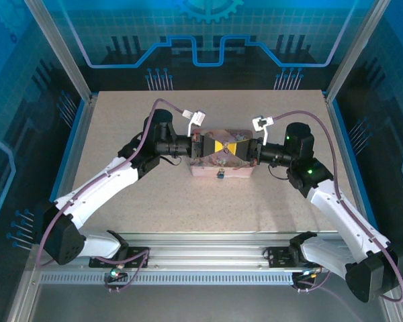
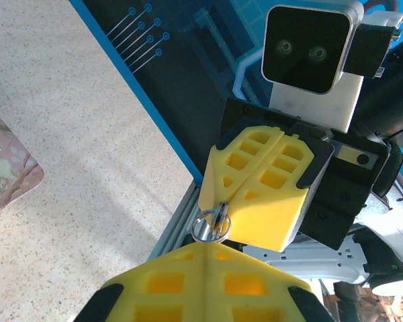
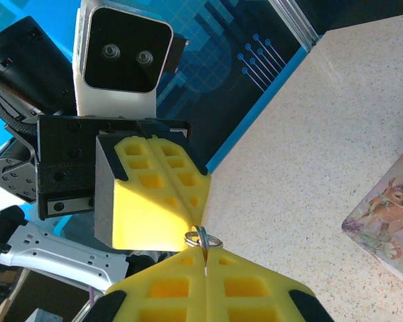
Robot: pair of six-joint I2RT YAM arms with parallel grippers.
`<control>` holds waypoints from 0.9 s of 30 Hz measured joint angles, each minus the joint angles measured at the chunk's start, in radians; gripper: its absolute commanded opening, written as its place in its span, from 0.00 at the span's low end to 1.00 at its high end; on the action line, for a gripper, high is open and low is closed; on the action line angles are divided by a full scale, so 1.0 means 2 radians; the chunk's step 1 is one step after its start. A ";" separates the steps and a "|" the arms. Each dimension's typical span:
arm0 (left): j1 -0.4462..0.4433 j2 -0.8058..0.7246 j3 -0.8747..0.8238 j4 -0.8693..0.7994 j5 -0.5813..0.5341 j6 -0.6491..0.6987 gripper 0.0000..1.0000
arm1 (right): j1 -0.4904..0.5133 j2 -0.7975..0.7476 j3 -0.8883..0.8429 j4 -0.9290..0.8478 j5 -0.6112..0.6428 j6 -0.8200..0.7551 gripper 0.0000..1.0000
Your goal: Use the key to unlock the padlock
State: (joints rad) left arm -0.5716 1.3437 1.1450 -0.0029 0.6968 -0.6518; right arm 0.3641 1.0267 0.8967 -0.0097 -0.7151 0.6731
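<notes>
One tiny bluish padlock nearest, at the front edge of the pink tin box, apart from both tools. Just behind, above the tin: left gripper and right gripper tip to tip, both clenched. At the meeting point, a silvery ring, with the key as a thin dark stem pinched in the right gripper's seam. Cannot tell whether the left one grips the ring too. Beyond, speckled table.
</notes>
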 measured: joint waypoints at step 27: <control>-0.005 0.110 0.198 -0.414 -0.118 0.161 0.00 | -0.008 -0.004 -0.014 -0.137 0.096 -0.072 0.44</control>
State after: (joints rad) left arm -0.5808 1.5635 1.5406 -0.8299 0.4599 -0.3290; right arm 0.3481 1.0187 0.8692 -0.2844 -0.5228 0.5297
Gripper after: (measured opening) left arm 0.055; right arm 0.419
